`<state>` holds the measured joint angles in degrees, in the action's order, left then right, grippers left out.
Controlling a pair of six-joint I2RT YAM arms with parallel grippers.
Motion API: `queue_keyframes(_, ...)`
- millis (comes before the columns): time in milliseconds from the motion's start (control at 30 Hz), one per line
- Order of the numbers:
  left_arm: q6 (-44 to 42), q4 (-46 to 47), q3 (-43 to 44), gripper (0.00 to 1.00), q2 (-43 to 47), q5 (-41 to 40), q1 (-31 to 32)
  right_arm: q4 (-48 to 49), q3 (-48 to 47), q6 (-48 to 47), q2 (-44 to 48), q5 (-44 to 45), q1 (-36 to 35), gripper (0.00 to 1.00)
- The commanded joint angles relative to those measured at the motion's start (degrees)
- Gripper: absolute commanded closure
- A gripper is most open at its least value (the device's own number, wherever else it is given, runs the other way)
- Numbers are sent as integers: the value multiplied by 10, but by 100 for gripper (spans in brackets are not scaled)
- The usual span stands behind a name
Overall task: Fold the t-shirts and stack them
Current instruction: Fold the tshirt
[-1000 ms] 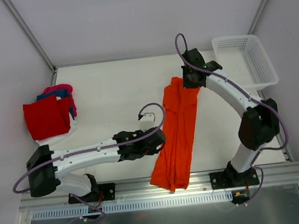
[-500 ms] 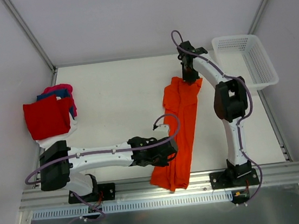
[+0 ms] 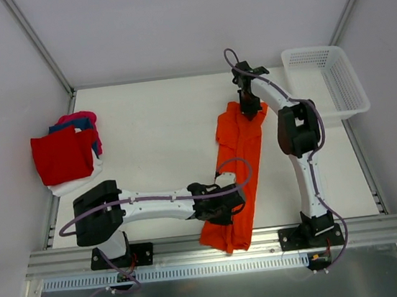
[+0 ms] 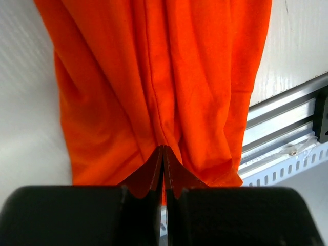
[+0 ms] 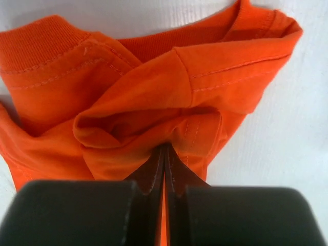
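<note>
A bright orange t-shirt (image 3: 240, 154) lies as a long narrow strip from the far middle of the table to its near edge. My left gripper (image 3: 225, 204) is shut on the strip's lower part, a fold of orange cloth (image 4: 154, 77) pinched between its tips (image 4: 164, 148). My right gripper (image 3: 249, 106) is shut on the far end, where the collar and a sleeve (image 5: 154, 102) bunch at the tips (image 5: 165, 146). A pile of t-shirts (image 3: 64, 156) sits at the left, red on top, with blue, magenta and white edges showing.
A white mesh basket (image 3: 326, 81) stands at the far right of the table. The metal rail (image 3: 218, 246) runs along the near edge, just under the shirt's hem. Grey walls close in the left, back and right sides.
My left gripper has slid toward the near edge and a little right along the shirt. The right arm has come down onto the far end, and the shirt lies straighter.
</note>
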<state>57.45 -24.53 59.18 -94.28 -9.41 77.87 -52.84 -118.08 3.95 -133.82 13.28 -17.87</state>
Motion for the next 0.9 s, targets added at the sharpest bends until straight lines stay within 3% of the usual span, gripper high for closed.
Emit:
queue_keyframes(0, -8, 36, -4, 100, -10, 34, -12, -31, -50, 6, -19, -14, -4, 100)
queue_keyframes(433, -22, 120, -72, 100, -32, 113, -103, -23, -210, 19, -125, -100, 0, 99)
queue_keyframes(700, -55, 132, -65, 100, -46, 127, -168, 79, -217, 48, -154, -255, 27, 99)
queue_keyframes(867, -90, 142, -28, 100, -76, 143, -199, 126, -224, 67, -166, -292, 40, 99)
